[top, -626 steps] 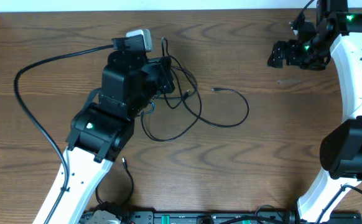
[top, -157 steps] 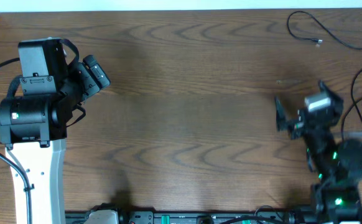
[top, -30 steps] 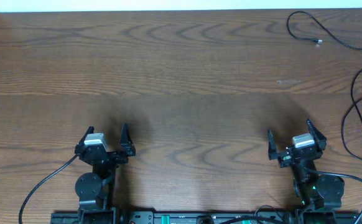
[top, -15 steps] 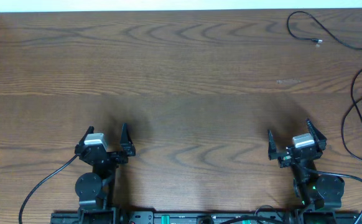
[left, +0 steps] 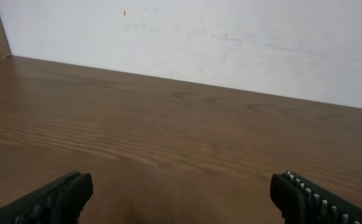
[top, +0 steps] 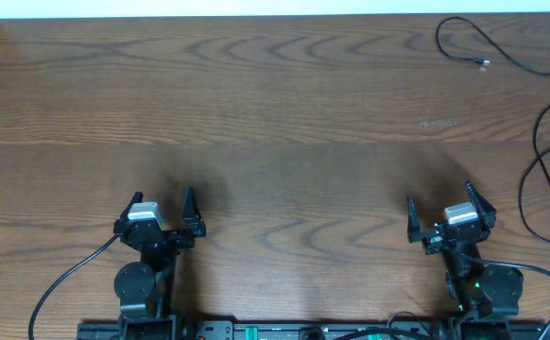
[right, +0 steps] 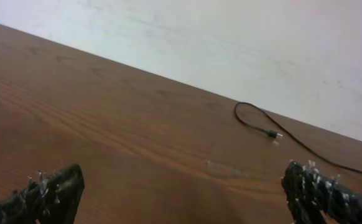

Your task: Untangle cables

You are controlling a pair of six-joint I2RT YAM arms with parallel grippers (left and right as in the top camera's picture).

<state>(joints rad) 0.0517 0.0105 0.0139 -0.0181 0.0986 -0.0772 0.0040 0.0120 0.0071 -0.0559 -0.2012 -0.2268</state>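
Two thin black cables lie apart at the right side of the table. One cable (top: 484, 63) loops at the far right corner and ends in a small plug; it also shows in the right wrist view as a cable (right: 256, 124) ahead and to the right. The other cable (top: 538, 137) curls along the right edge. My left gripper (top: 155, 210) is held up at the near edge, open and holding nothing (left: 181, 196). The right gripper (top: 442, 206) sits the same way at the near right, open, with bare wood between its fingers (right: 181, 193).
The brown wooden table (top: 275, 123) runs back to a white wall (left: 231, 43). Thicker black arm cords (top: 67, 279) trail from both arm bases along the near edge.
Nothing has moved over the last second. Compared with the older frames, both arms have pulled back to the near edge, and the tangle once at centre left is gone from there.
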